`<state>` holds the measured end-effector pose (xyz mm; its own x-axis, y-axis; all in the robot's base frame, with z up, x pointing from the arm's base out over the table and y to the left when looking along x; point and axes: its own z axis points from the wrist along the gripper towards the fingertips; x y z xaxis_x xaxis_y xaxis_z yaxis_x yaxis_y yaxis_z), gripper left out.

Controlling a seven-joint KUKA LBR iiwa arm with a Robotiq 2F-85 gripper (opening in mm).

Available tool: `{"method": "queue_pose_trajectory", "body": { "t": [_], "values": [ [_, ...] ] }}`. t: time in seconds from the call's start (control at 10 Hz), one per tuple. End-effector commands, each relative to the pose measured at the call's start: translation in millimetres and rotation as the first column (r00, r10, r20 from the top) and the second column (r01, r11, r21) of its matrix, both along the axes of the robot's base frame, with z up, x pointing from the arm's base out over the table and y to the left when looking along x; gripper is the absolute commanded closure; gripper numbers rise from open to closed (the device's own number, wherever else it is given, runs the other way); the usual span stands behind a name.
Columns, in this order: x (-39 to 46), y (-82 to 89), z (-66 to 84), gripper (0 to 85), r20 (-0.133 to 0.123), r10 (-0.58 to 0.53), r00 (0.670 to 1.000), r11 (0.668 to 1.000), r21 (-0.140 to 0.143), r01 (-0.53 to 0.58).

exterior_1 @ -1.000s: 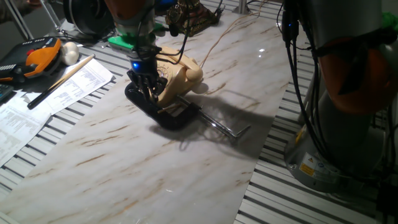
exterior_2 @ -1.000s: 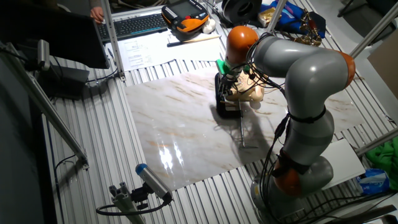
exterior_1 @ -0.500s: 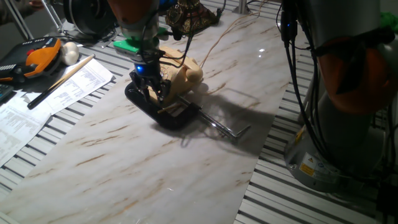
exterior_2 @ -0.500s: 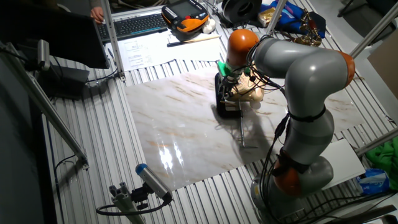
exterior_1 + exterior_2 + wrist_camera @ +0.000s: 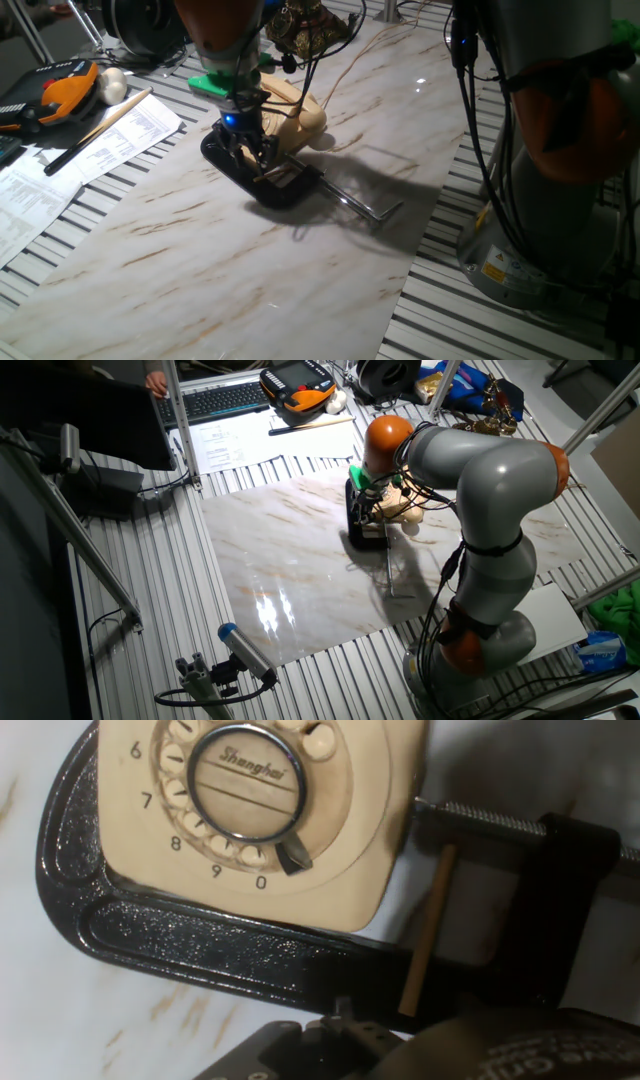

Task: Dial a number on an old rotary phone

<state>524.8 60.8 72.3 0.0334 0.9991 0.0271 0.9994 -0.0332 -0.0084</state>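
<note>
The old rotary phone (image 5: 295, 115) sits toward the far side of the marble-patterned desk (image 5: 300, 260), its cream body gripped at the front by a black C-clamp (image 5: 262, 178) whose steel screw rod (image 5: 362, 205) sticks out across the desk. The arm (image 5: 480, 480) bends over it, and the claw (image 5: 250, 148) hangs low just over the phone's sloped face and the clamp frame, a blue light glowing on the hand above it. From where I stand the fingers are dark against the dark clamp, so I cannot tell whether the claw is spread or pressed together. In the hand view the round dial (image 5: 245, 790) fills the top, with a label reading "Shanghai" at its centre, the numerals 6 to 0 around its lower rim and a metal finger stop (image 5: 293, 855) beside the 0. The clamp frame curves under the phone's front edge there. A thin cord (image 5: 345, 65) trails away from the phone toward the back of the desk.
</note>
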Motion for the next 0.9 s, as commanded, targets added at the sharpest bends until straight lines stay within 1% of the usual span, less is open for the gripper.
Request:
{"method": "queue_pose_trajectory", "body": {
  "t": [0.0, 0.1, 0.2, 0.3, 0.4, 0.6, 0.7, 0.8],
  "values": [
    [-1.6, -0.7, 1.5, 34.0, 0.000, 0.000, 1.000, 1.000, -0.003, 0.000],
    [-2.2, 0.5, 2.6, 34.0, -0.005, -0.003, 1.000, 1.000, 0.003, 0.003],
    [-2.2, 0.5, 2.6, 34.0, -0.008, -0.004, 1.000, 1.000, 0.002, 0.004],
    [-2.2, 0.5, 2.6, 34.0, -0.009, -0.003, 1.000, 1.000, -0.007, 0.003],
    [-2.2, 0.5, 2.6, 34.0, -0.021, -0.012, 1.000, 1.000, -0.022, 0.011],
    [-2.2, 0.5, 2.6, 34.0, -0.076, -0.033, 0.997, 0.999, -0.030, 0.031],
    [-2.2, 0.5, 2.6, 34.0, -0.092, -0.013, 0.996, 1.000, -0.026, 0.011],
    [-2.2, 0.5, 2.6, 34.0, -0.095, 0.010, 0.995, 1.000, -0.010, -0.011]
  ]
}}
